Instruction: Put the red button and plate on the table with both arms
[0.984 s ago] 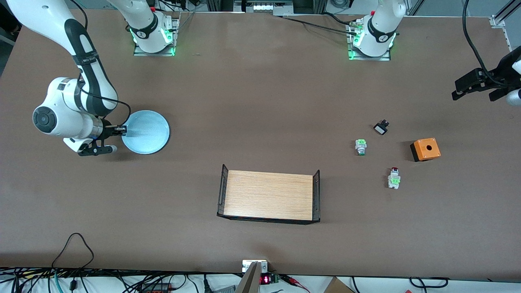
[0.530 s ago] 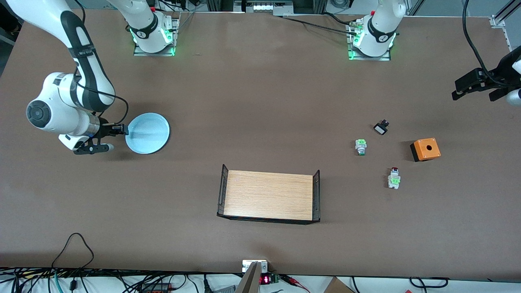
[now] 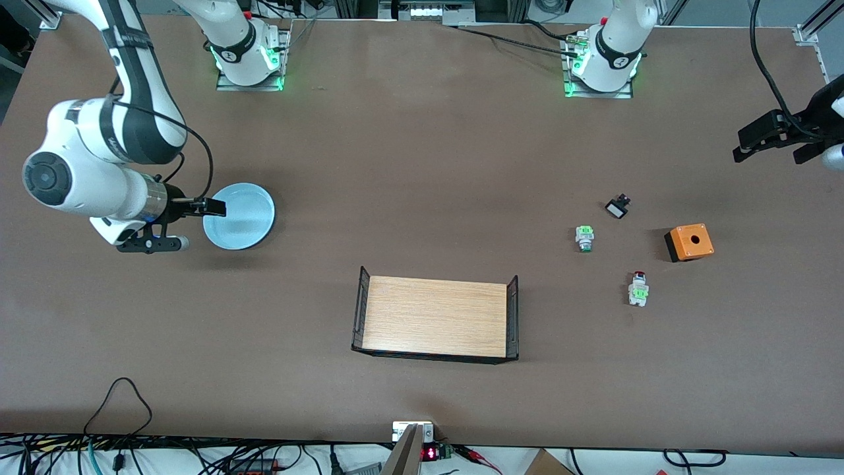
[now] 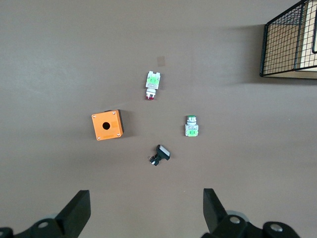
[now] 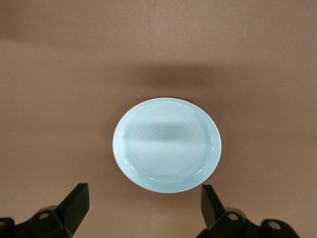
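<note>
1. Landmark: wooden tray [image 3: 435,318], near the middle of the table [image 3: 422,165].
2. Plate [image 3: 239,216] lies flat on the table, toward the right arm's end from the tray and a bit farther from the front camera than it. Nothing on it.
3. Right gripper [image 3: 188,224] hangs at the plate's rim on the side away from the tray, fingers spread wide, holding nothing. In the right wrist view the plate [image 5: 167,144] sits whole and free ahead of the two fingertips [image 5: 74,201], not between them.
4. Judgement: plate looks already put down and let go; the right arm's part reads as done.
5. Red button [image 3: 638,287] lies on its side on the table, toward the left arm's end from the tray, about level with the tray's farther edge. Long axis runs roughly toward and away from the front camera, red cap at the farther end.
6. Left gripper [image 3: 771,142] is up over the table edge at the left arm's end, well apart from the button, fingers fully spread, empty. Left wrist view shows the button [image 4: 153,85] well ahead of it.
7. Key relation: the button lies from the left gripper toward the tray and the front camera; the left arm is far nearer to it than the right.
8. Around the button: green-tipped switch [image 3: 584,238], black switch [image 3: 618,207], orange box [image 3: 689,242], all farther from the camera than the button, none touching it.
</note>
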`<action>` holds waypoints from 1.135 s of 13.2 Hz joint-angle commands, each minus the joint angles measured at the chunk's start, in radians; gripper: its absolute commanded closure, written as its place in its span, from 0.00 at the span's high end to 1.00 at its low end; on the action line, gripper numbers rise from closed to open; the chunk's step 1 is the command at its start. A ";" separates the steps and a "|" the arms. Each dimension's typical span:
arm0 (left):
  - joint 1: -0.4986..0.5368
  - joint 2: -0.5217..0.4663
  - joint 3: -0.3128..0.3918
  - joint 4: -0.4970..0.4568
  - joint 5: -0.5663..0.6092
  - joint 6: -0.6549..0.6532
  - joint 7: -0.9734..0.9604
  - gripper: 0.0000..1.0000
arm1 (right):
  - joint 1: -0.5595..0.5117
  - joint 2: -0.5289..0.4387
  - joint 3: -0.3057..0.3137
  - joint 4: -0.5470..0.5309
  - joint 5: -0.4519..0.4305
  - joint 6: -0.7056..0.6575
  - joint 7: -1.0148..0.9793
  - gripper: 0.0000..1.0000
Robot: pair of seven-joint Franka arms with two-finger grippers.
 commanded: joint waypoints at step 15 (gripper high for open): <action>0.009 0.014 -0.003 0.034 -0.003 -0.008 -0.008 1.00 | -0.042 -0.072 -0.131 0.413 -0.086 -0.359 0.009 1.00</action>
